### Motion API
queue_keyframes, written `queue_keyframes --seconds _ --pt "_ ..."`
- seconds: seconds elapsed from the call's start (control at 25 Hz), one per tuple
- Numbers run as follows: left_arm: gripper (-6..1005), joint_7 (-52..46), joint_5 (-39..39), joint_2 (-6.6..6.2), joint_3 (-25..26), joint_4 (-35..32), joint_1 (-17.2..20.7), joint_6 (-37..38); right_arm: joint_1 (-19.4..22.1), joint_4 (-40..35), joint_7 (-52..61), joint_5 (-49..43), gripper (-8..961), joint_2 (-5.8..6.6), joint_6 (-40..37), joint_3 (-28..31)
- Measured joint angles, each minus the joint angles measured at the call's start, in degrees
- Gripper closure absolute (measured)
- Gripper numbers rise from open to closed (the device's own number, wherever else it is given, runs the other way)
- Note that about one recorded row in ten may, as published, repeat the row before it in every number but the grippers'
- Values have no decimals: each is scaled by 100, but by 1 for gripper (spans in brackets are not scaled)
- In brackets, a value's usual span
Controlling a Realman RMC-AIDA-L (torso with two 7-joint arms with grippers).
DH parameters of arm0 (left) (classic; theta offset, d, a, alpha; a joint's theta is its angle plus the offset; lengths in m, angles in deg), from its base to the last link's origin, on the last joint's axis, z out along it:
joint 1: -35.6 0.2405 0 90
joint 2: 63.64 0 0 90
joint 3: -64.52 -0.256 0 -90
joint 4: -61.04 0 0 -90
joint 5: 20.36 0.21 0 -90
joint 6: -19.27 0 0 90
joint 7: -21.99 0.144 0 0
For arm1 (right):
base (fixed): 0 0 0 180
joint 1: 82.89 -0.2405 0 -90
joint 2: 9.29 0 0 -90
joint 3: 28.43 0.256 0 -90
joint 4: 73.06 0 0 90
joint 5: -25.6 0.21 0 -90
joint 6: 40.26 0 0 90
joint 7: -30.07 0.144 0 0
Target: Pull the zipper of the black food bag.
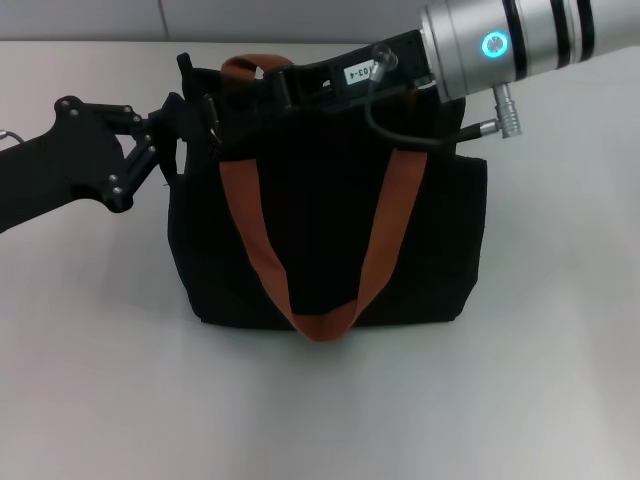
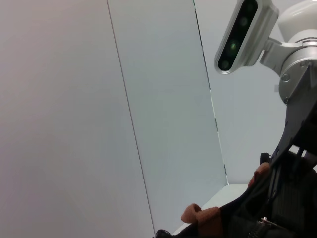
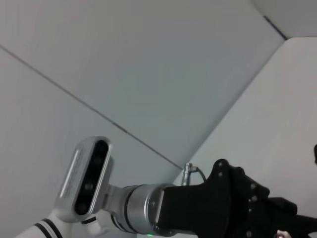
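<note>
Left pincer [image 1: 188, 118] at top left corner of large boxy black fabric food bag [image 1: 325, 240], fingers against bag's upper edge; spread or pressed together, cannot tell. Right pincer [image 1: 292, 85] over bag's top rear edge, near orange-brown webbing strap handles [image 1: 262, 250]; state likewise unclear. Zipper pull visible among pincers along bag top. Bag stands upright on white surface [image 1: 320, 400].

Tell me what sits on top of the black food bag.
Over the black food bag, the right tool lies across its top edge, the left tool at its left corner. An orange strap arches above. The zipper pull is visible.
</note>
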Motion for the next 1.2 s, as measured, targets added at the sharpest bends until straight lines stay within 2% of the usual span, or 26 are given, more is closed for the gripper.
queue_keyframes --seconds 0.36,0.84,1.2 --pt "971 9 5 -3 1 -3 15 2 139 -526 7 5 135 8 1 -19" --pt "970 -21 6 4 -2 -9 -6 133 105 -490 7 -130 136 -15 251 -296" --pt "969 -236 6 10 -149 -29 -167 82 88 -484 3 -43 136 -58 253 -384"
